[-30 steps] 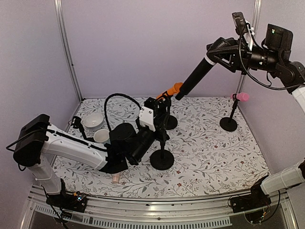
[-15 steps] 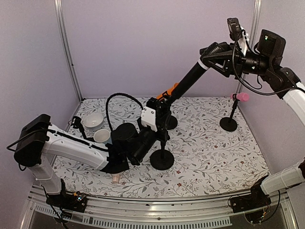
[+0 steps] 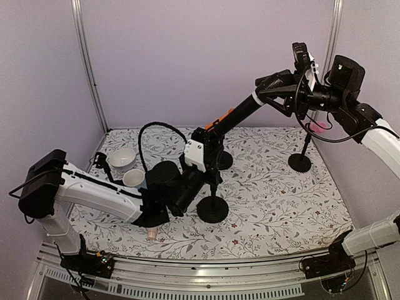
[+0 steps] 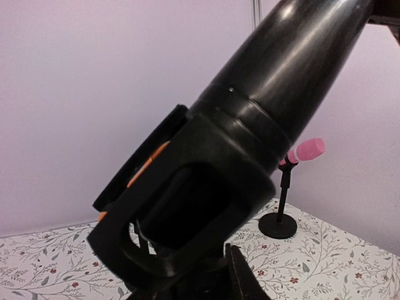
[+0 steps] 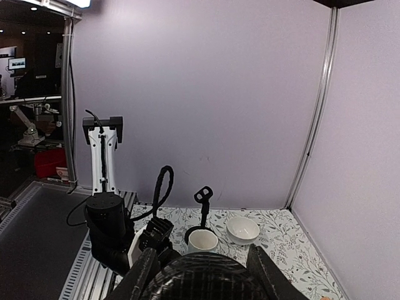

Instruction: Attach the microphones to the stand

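My right gripper (image 3: 267,91) is shut on the black microphone (image 3: 240,110), high at the back right. The microphone slants down to the left, and its lower end reaches the clip of the middle stand (image 3: 212,209). My left gripper (image 3: 209,142) is shut on that stand's post just under the clip. In the left wrist view the black microphone (image 4: 281,69) fills the frame and enters the clip (image 4: 181,212). An orange microphone (image 3: 224,117) shows just behind it. The pink microphone (image 3: 319,127) sits on the right stand (image 3: 300,162). A pale pink microphone (image 3: 152,235) peeks out under the left arm.
A white bowl (image 3: 122,158) and a mug (image 3: 132,178) stand at the left of the flowered mat, with a small empty stand (image 3: 100,160) beside them. The orange microphone's stand base (image 3: 223,161) is behind the middle stand. Purple walls close the back and sides.
My right arm has swung left and lower, bringing the black microphone's lower end down to the clip and in front of the orange microphone. The left arm and stand have stayed put.
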